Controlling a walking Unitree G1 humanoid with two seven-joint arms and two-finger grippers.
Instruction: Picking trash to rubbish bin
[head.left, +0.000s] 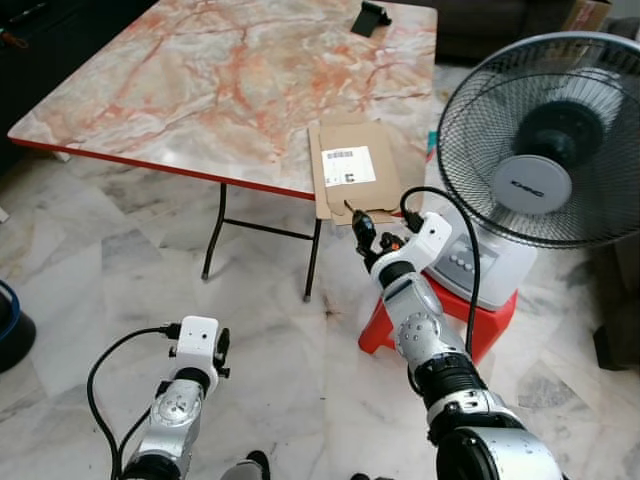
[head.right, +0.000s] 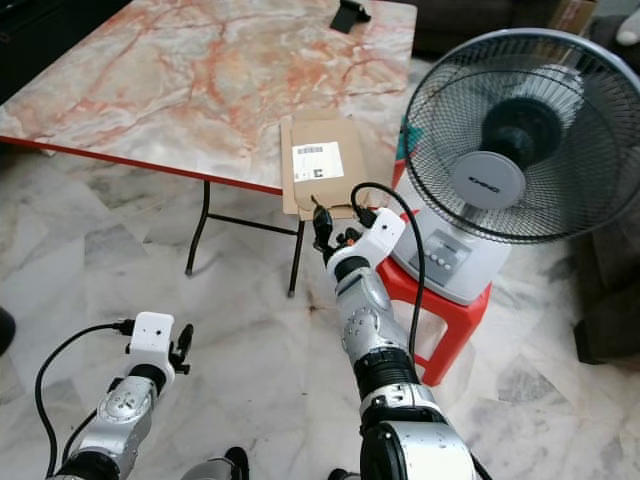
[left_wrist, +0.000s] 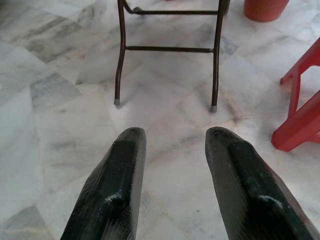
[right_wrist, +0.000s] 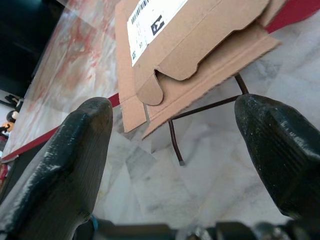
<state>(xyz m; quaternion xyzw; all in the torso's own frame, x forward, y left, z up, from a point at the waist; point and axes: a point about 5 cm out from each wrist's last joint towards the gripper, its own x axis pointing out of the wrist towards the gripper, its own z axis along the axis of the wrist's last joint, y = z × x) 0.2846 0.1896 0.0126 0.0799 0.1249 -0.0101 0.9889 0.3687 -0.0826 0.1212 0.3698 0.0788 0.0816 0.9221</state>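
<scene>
marble table (head.left: 200, 80), flattened cardboard box (head.left: 352, 172) overhanging its edge.
my right gripper (head.left: 357, 224) gapes wide just short of that box; my left gripper (left_wrist: 172, 145) hangs open over the floor.

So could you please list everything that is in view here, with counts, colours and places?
Table: one, pink-veined marble top, red edge, dark folding legs, ahead on the left.
Cardboard: one flattened brown box with a white label, on the table's near corner, overhanging the edge.
Dark object: one, black, far side of the table; too small to identify.
Fan: one, black grille, white base, on the stool.
Stool: one, red plastic, right of the table.
Floor: grey-white marble tiles.
Left gripper: open, low, over the floor.
Right gripper: open, raised just short of the cardboard's overhanging edge.
</scene>
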